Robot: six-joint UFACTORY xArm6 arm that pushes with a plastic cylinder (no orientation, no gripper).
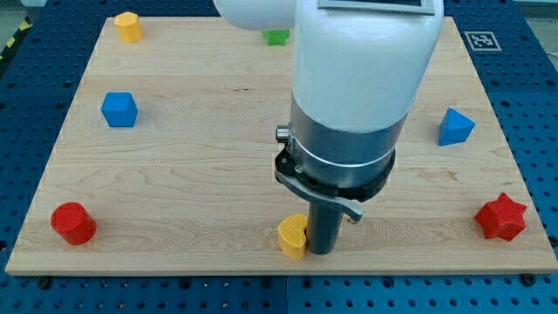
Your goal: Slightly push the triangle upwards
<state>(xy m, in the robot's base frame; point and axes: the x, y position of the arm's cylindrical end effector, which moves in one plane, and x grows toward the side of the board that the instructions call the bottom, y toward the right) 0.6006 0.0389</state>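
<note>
The blue triangle block (455, 127) lies near the board's right edge, about mid height. My tip (321, 252) is down on the board near the bottom edge, well to the lower left of the triangle and apart from it. The tip stands right beside a yellow heart-like block (293, 235), on that block's right side, touching or nearly touching it. The arm's big white and grey body (349, 105) hides the middle of the board.
A yellow block (128, 26) sits at top left and a green block (277, 37) at top centre, partly hidden by the arm. A blue cube (119, 109) lies at left, a red cylinder (72, 222) at bottom left, a red star (500, 217) at bottom right.
</note>
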